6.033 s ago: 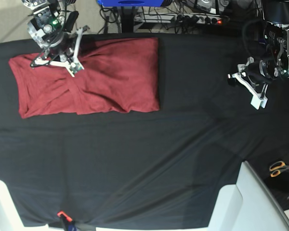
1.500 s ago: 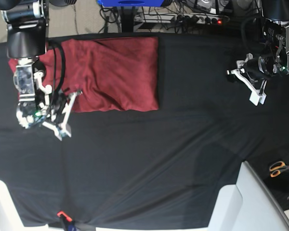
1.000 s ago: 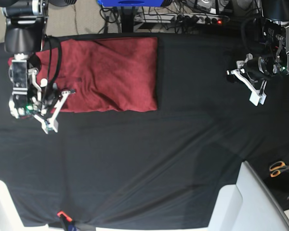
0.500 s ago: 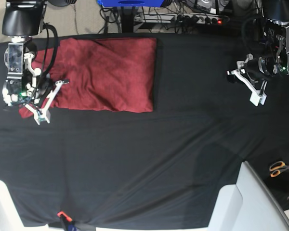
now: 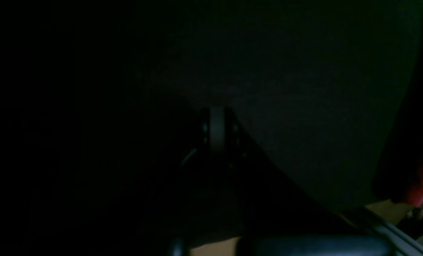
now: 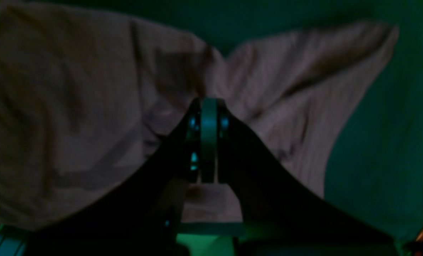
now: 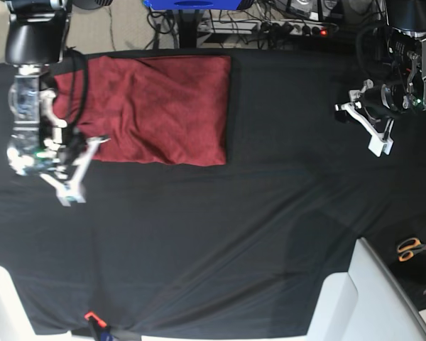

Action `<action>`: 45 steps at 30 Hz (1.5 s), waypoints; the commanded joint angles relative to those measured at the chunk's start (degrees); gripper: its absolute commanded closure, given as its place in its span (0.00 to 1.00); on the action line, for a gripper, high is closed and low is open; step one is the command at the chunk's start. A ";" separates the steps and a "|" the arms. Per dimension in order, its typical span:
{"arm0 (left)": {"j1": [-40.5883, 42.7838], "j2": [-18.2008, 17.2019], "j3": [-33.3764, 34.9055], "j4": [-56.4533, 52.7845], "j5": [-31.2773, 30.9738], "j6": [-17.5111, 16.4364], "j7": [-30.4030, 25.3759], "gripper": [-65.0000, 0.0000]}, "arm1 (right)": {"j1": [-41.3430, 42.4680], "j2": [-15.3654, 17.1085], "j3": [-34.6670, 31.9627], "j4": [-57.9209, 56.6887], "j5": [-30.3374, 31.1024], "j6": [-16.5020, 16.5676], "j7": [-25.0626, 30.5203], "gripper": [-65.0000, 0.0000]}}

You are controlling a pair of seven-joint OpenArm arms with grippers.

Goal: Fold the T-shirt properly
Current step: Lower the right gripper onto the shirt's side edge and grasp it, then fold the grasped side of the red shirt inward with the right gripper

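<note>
The T-shirt (image 7: 156, 106) lies on the black cloth (image 7: 220, 241) that covers the table. It is a red block with straight edges, close to the near edge of the cloth. I use the T-shirt as my mark for where things are.

I see no box, bin or bowl with things in it. A pair of scissors (image 7: 414, 247) with orange handles lies off the cloth, far from the T-shirt, by the far corner on my left arm's side.

My right gripper (image 7: 71, 188) is just past the T-shirt's far corner on my right arm's side, over the black cloth. In my right wrist view its two fingers (image 6: 208, 138) press flat together, so it is closed. The cloth of the T-shirt (image 6: 90, 106) fills the view behind them, but I cannot tell if any of it is pinched.

My left gripper (image 7: 380, 138) is far from the T-shirt, across a wide bare stretch of black cloth. My left wrist view is very dark. I can just see the fingers (image 5: 217, 129) closed together, with nothing in them.

Half a second ago my right gripper was beside the T-shirt's side edge. Now it sits past the far corner. A small red bit that poked out at that corner is hidden behind my right gripper. My left gripper has not moved.
</note>
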 commanded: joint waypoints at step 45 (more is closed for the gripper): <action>2.60 -2.06 -0.81 1.05 -0.58 -0.43 -2.48 1.00 | 5.50 2.22 42.92 0.29 4.75 22.68 -3.83 0.05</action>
